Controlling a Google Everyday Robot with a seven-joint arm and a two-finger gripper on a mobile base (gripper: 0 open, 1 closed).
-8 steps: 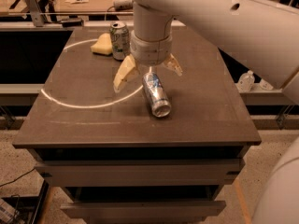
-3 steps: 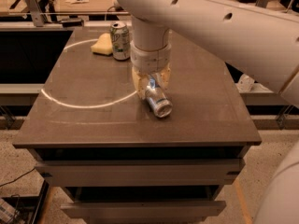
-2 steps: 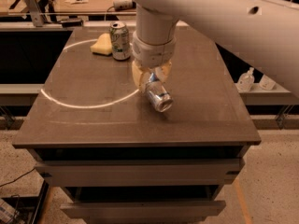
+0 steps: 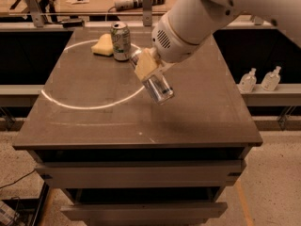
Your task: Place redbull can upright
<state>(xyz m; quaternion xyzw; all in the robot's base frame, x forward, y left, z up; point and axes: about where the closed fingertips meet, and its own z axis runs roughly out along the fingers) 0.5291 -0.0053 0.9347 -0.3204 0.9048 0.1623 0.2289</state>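
The redbull can (image 4: 157, 87), slim and silver, hangs tilted in the air above the middle of the dark table (image 4: 94, 121), its lower end pointing down to the right. My gripper (image 4: 146, 66) is shut on the can's upper part, its pale fingers (image 4: 143, 68) clamped on its sides. The white arm reaches in from the upper right. The can's blue panels and red mark do not show here.
A wider white-and-green can (image 4: 121, 41) stands upright at the back of the table beside a yellow sponge (image 4: 103, 45). A bright ring of light lies across the left half of the table. Two small bottles (image 4: 260, 79) stand on a ledge at the right.
The can lay on the table under the gripper before. Now the gripper holds it lifted off the surface and tilted, and the arm has swung to come in from the upper right.
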